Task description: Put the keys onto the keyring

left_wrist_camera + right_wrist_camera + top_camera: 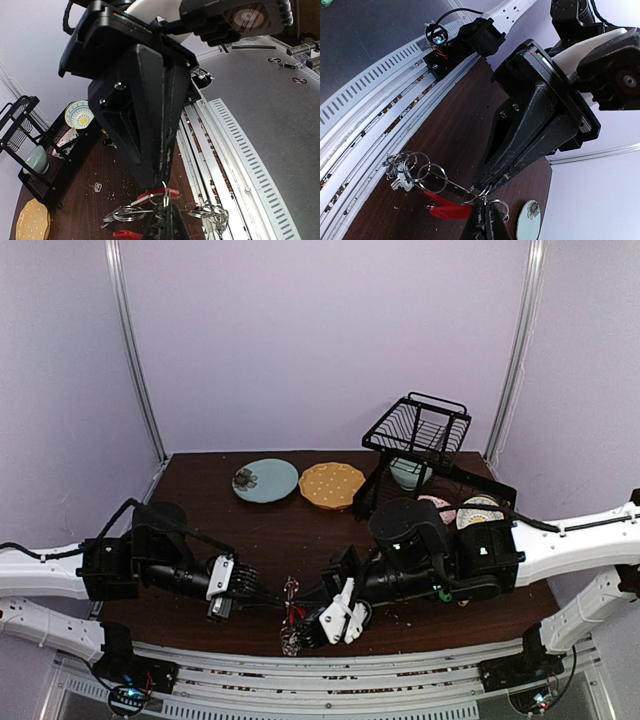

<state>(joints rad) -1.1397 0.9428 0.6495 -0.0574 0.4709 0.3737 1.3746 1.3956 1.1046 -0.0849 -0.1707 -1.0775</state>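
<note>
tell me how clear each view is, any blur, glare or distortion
Top external: evenly lit, but the keyring is tiny against the dark table. Left wrist: fisheye bends the rails, left gripper close, slightly soft. Right wrist: tilted, rings sharp by the right gripper.

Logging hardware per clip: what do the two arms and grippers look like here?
Both arms have white link tubes, bulky black joint housings and black cables. The left gripper and right gripper carry white finger mounts; the wrist views show black, wedge-shaped, scuffed fingers.

The black dish rack (417, 430) and two plates (298, 483) are crowding the table's (280, 540) far edge; bare wood is lying open between them and the arms.
</note>
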